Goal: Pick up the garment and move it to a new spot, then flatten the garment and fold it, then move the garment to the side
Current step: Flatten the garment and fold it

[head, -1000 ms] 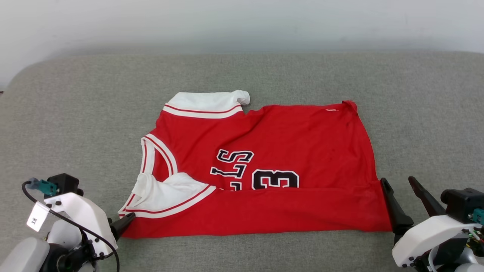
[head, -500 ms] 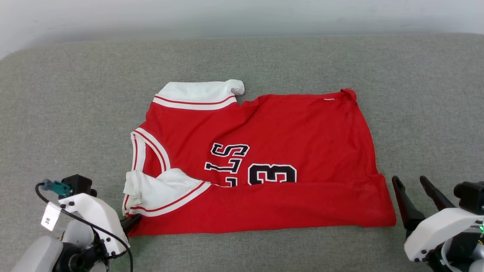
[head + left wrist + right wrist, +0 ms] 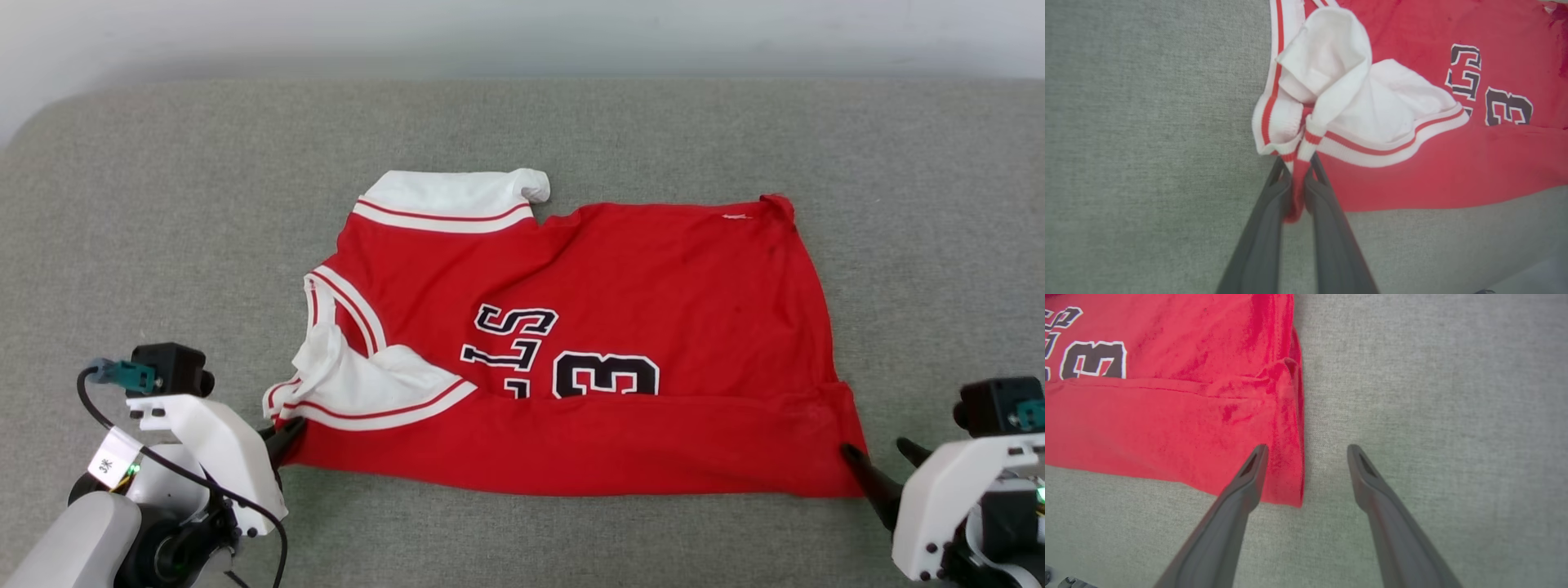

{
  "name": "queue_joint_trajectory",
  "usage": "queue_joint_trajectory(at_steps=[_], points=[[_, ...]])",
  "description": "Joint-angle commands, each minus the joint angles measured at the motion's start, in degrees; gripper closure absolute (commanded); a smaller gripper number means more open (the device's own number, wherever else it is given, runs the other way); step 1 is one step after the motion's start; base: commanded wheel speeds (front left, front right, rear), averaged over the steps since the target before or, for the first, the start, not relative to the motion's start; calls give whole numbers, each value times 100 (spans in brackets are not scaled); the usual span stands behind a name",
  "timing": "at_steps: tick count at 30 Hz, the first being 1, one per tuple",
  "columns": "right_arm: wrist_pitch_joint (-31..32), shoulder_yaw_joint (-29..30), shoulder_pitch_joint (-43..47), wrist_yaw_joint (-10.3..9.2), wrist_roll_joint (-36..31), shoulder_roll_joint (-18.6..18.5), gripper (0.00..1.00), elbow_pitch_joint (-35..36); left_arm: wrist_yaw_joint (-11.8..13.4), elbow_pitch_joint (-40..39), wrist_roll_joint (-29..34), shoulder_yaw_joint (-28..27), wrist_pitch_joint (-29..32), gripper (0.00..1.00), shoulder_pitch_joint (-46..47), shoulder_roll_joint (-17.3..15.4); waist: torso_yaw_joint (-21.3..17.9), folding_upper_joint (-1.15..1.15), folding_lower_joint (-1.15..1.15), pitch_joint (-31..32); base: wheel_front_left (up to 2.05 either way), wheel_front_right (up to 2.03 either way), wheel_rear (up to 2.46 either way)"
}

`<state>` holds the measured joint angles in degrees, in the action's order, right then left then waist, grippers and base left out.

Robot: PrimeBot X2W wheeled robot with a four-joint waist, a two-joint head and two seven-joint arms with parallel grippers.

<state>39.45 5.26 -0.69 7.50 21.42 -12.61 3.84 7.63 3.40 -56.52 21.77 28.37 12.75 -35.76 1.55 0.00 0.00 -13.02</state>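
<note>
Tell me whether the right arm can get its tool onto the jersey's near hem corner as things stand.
Probably yes. The right tool stands open astride that corner of the jersey, one finger over red cloth, the other over grey cushion; nothing lies between.

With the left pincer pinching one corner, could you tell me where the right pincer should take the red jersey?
Its near right corner, from the near side. There the red jersey ends in a straight, layered side edge on the grey cushion, and the open right pincer straddles it, one finger over cloth, one over cushion.
</note>
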Motion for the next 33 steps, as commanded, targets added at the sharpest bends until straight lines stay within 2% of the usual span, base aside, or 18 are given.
queue_joint_trajectory(at_steps=[1,10,11,12,13,25,28,33], points=[[51,-90,-160,-2,43,-31,0,10,51,-136,56,-21,-47,100,54,-48,47,0,0,-90,0,0,0],[476,-671,-451,-1,314,-32,0,-799,111,-497,193,80,-87,100,76,-11,181,0,0,-364,0,0,0],[524,-735,-461,-1,375,0,27,-889,98,-495,191,81,-108,100,67,5,183,0,0,-387,0,0,0],[583,-798,-468,4,418,-14,71,-967,75,-478,201,96,-135,100,58,21,184,0,0,-397,0,0,0],[601,-837,-485,6,473,-21,100,-1029,57,-456,211,110,-147,100,57,37,187,0,0,-404,0,0,0],[415,-664,-551,-3,573,-298,100,-779,-51,-384,280,141,-485,100,-82,136,249,0,0,11,0,0,0],[421,-649,-444,-2,569,-319,100,-630,3,-482,321,138,-575,100,-204,125,264,0,0,217,0,0,0],[530,-629,-32,-2,539,-321,100,-353,258,-789,403,118,-680,100,-670,0,297,0,0,713,0,0,0]])
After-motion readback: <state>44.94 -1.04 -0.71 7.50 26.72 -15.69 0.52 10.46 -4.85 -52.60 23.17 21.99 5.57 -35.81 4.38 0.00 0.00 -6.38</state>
